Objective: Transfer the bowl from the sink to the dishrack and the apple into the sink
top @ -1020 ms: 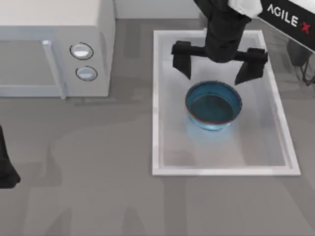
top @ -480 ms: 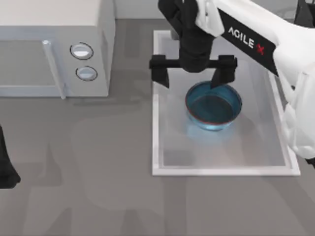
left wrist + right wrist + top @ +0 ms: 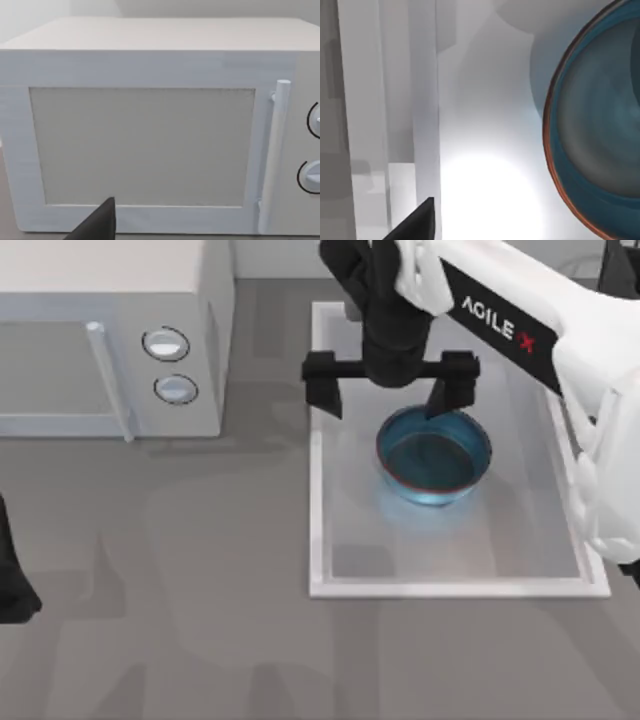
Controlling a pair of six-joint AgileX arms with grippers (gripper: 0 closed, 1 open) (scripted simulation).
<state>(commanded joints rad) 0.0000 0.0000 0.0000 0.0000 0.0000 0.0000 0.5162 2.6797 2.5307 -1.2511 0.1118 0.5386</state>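
The teal-blue bowl point(image 3: 433, 455) sits upright in the white sink point(image 3: 316, 502), toward its far half. My right gripper point(image 3: 388, 390) hovers open over the sink's far left part. One finger is above the sink's left rim and the other is above the bowl's far rim; nothing is between them. In the right wrist view the bowl point(image 3: 600, 135) lies to one side, beside the bare sink floor and the sink's rim point(image 3: 365, 125). The apple and the dishrack are out of view. My left arm point(image 3: 10, 580) is parked at the table's left edge.
A white microwave point(image 3: 100, 340) with two round knobs point(image 3: 166, 344) stands at the far left, its side close to the sink's left rim. The left wrist view faces the microwave door point(image 3: 142, 145). Grey tabletop point(image 3: 200, 590) lies in front of both.
Over the last second my right arm swung left across the far end of the sink, carrying the open gripper from above the bowl's far side toward the left rim. The bowl stayed put.
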